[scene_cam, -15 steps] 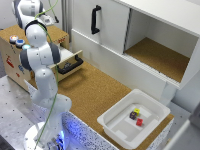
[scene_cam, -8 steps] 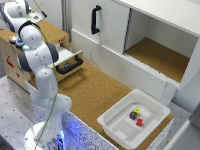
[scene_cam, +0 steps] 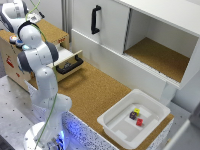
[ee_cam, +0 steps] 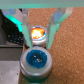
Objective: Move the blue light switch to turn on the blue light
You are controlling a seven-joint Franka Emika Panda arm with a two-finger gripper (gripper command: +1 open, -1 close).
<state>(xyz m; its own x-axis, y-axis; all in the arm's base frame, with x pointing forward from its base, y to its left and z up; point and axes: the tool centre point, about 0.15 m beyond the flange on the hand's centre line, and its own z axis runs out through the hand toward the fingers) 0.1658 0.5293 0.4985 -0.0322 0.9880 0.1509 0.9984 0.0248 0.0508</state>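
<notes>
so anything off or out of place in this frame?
Nothing damaged or spilled. Only the wooden box's drawer stands pulled out. The gripper is open over the blue switch, with the orange cap lit beyond it. Small blocks sit loose in the white bin.

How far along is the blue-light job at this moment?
Approach looks done: the open gripper hangs over the cap row, with the blue light switch just ahead of its fingertips. No contact visible yet. Left: pushing the switch; whether the blue light is on cannot be told.
</notes>
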